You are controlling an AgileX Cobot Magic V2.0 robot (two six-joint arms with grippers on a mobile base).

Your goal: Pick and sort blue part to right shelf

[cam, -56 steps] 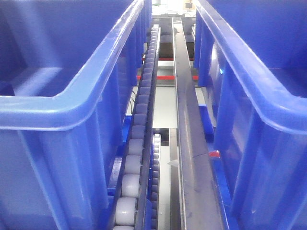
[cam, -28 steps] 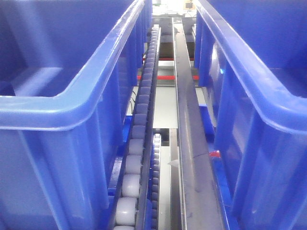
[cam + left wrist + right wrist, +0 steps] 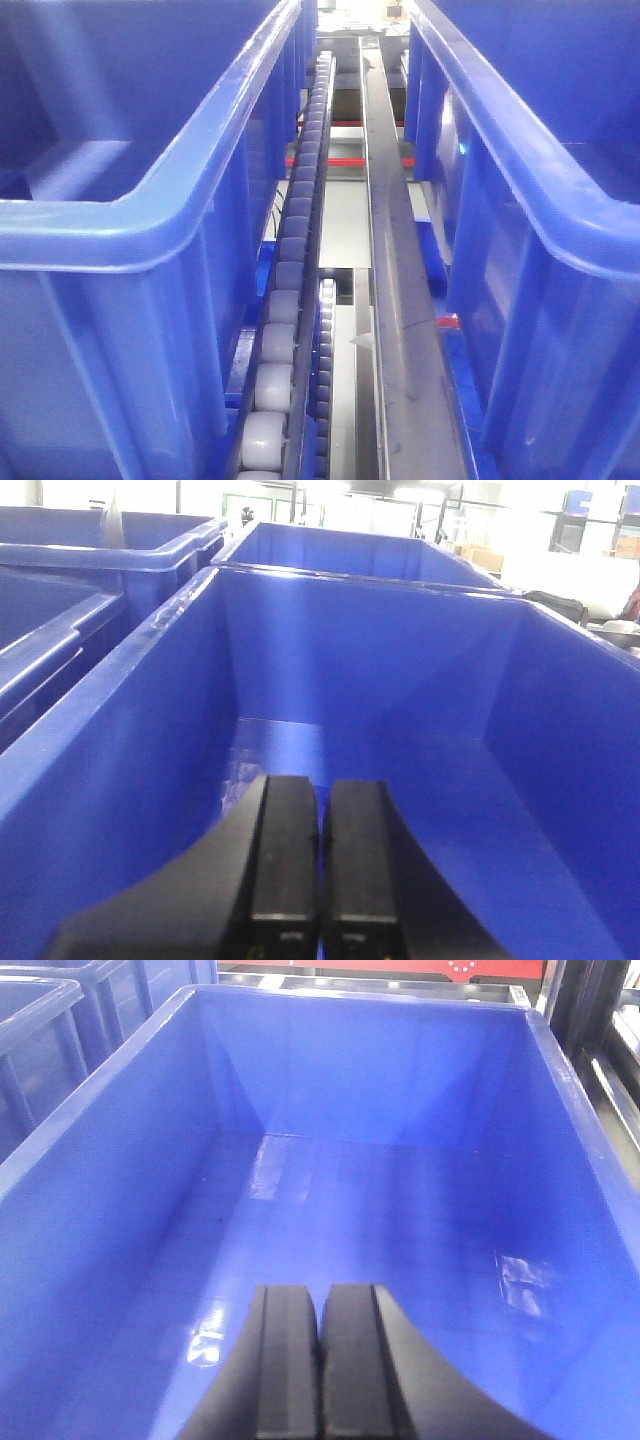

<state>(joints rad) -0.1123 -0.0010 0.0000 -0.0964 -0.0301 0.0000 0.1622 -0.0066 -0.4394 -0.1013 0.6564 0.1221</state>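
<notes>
No blue part shows anywhere, so its handling is anyone's guess; both the left gripper (image 3: 320,880) and right gripper (image 3: 320,1370) hang pressed together, holding nothing, over bare blue bins (image 3: 120,1190) on the right shelf (image 3: 385,250).

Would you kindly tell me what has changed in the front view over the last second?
Nothing visibly changed. The two blue bins, the roller track and the steel rail between them sit exactly as before, and no arm or part has entered the front view.
</notes>
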